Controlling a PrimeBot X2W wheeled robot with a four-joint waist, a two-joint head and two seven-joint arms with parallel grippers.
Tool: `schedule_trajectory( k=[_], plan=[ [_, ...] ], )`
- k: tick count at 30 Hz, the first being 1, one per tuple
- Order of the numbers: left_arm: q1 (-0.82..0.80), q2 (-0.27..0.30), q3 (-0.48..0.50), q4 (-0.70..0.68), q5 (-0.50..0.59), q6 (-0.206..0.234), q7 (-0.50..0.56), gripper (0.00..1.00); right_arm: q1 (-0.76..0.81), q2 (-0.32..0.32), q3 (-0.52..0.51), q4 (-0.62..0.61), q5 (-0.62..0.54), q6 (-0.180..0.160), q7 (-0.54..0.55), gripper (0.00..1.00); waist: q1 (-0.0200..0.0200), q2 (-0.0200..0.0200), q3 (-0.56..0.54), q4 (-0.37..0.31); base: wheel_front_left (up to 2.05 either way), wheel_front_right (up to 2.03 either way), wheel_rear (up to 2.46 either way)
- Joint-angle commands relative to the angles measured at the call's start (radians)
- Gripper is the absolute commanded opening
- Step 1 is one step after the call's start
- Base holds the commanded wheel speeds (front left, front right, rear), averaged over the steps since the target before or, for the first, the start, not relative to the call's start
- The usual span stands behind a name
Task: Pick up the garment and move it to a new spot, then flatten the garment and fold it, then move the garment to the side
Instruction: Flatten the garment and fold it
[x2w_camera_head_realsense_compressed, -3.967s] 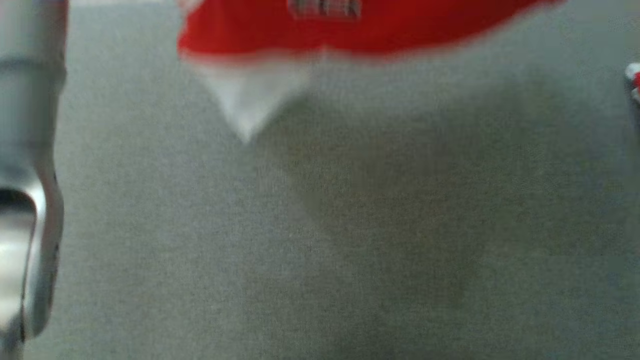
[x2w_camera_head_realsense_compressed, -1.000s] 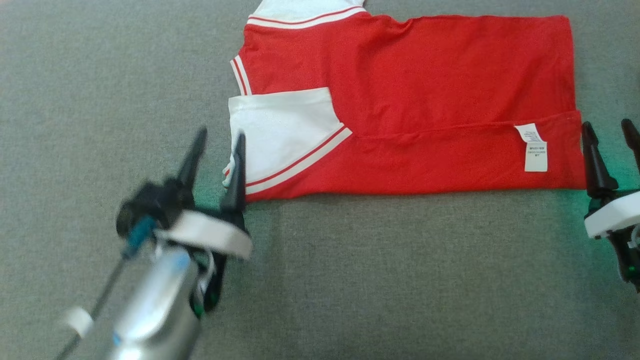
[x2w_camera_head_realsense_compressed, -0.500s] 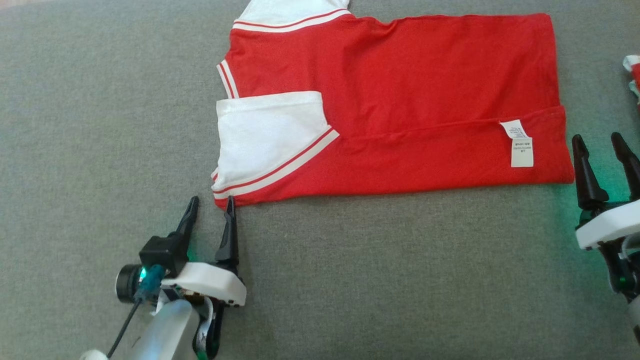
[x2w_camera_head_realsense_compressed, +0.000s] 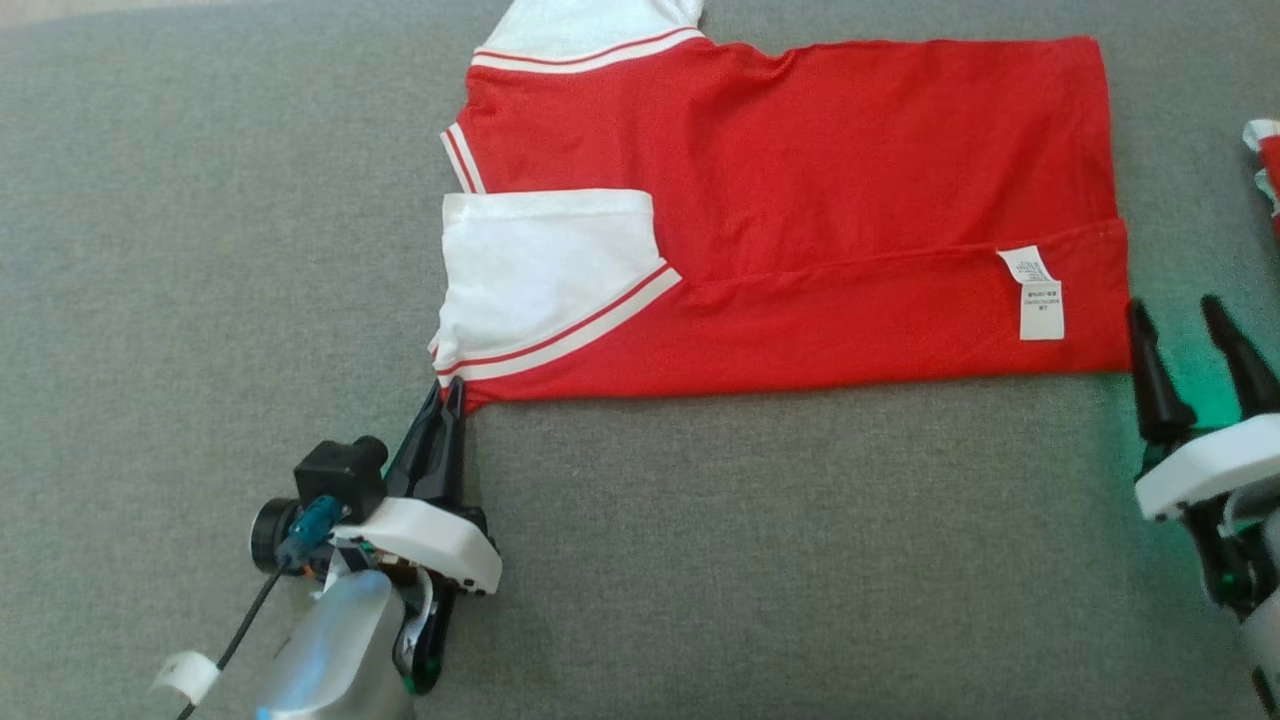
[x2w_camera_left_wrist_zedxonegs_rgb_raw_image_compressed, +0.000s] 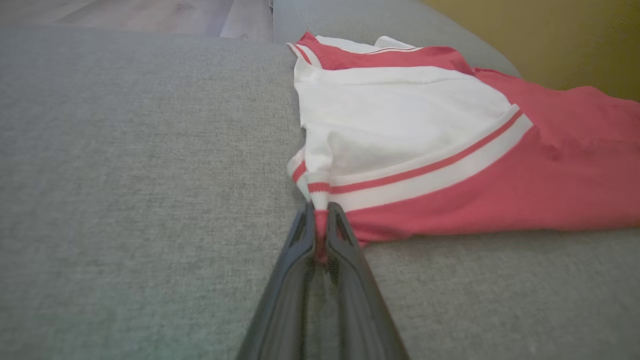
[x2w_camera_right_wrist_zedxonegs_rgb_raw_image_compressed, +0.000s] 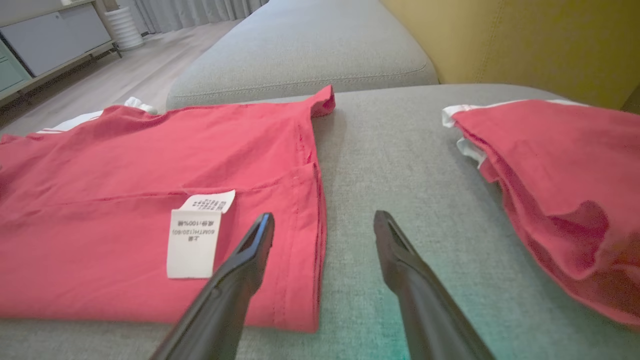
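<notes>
Left wrist view: the left end effector (x2w_camera_left_wrist_zedxonegs_rgb_raw_image_compressed: 320, 222) is pinched tight on the nearest corner of the garment (x2w_camera_left_wrist_zedxonegs_rgb_raw_image_compressed: 450, 165), which spreads ahead and to its right on the grey sofa cushion (x2w_camera_left_wrist_zedxonegs_rgb_raw_image_compressed: 125, 175). In the head view its long axis runs across to the right end effector (x2w_camera_head_realsense_compressed: 1172, 305), whose fingers are spread wide beside the hem corner, gripping nothing.

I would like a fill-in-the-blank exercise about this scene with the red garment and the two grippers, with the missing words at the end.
The left gripper is ____ on a corner of the garment.
The right gripper, beside the garment, is ____.
The sleeve is ____ with a red stripe.
The label lies near the ____ gripper.
Missing words: shut; open; white; right.
</notes>
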Motion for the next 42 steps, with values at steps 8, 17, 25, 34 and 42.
schedule_trajectory(
  k=[8,17,25,34,42],
  plan=[
    [-0.018,0.029,0.007,-0.062,0.034,-0.006,0.0,0.0,-0.019,-0.013,0.073,0.085,0.032,-0.001,0.08,1.0,0.0,0.0,-0.035,0.032,0.0,0.0,0.0],
    [0.017,0.059,-0.008,-0.144,0.049,0.009,0.009,0.0,-0.009,-0.04,0.132,0.088,0.078,-0.001,0.156,0.0,0.0,0.0,-0.068,0.041,0.0,0.0,0.0],
    [0.132,0.125,-0.007,-0.255,0.037,0.033,0.059,0.0,0.048,-0.094,0.154,0.007,0.096,-0.001,0.164,0.0,0.0,0.0,-0.137,0.026,0.0,0.0,0.0],
    [0.281,0.182,-0.017,-0.406,0.012,0.061,0.147,0.0,0.171,-0.148,0.107,-0.09,0.08,-0.001,0.202,0.0,0.0,0.0,-0.205,0.035,0.0,0.0,0.0],
    [0.433,0.214,-0.046,-0.552,-0.019,0.094,0.245,0.0,0.379,-0.146,-0.017,-0.243,0.031,-0.001,0.298,0.0,0.0,0.0,-0.238,0.042,0.0,0.0,0.0]
  ],
)
